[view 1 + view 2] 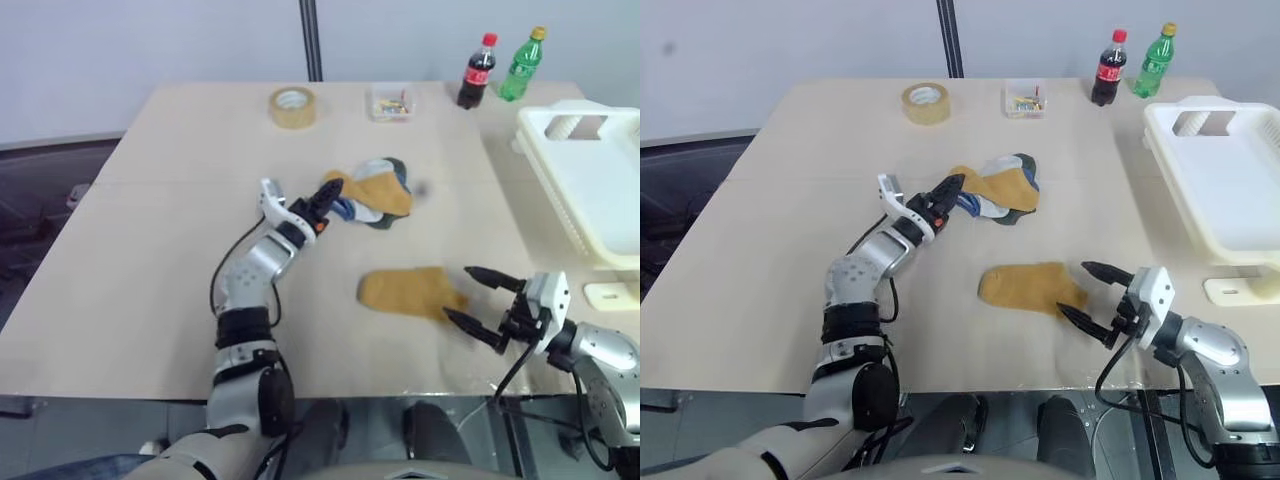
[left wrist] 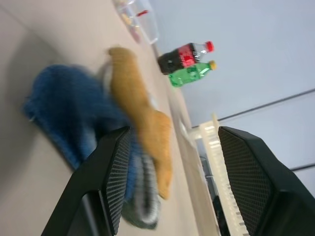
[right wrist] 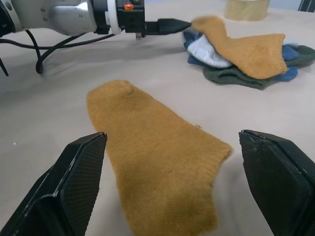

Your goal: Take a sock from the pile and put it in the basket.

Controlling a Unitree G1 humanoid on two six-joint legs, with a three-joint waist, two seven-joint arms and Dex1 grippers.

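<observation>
The pile (image 1: 378, 190) of mustard, blue, grey and dark green socks lies mid-table, a mustard sock (image 3: 246, 49) draped on top. My left gripper (image 1: 330, 192) is at the pile's left edge, open, its tips by the raised end of that top sock; the left wrist view has the socks (image 2: 142, 123) just beyond the spread fingers. A second mustard sock (image 1: 408, 291) lies flat and alone nearer me. My right gripper (image 1: 462, 294) stands open at its right end, one finger on each side. The white basket (image 1: 590, 170) sits at the table's right edge.
At the table's far side stand a roll of tape (image 1: 292, 106), a small clear box of coloured bits (image 1: 390, 102), a cola bottle (image 1: 478, 70) and a green bottle (image 1: 522, 65). A small white piece (image 1: 610, 295) lies below the basket.
</observation>
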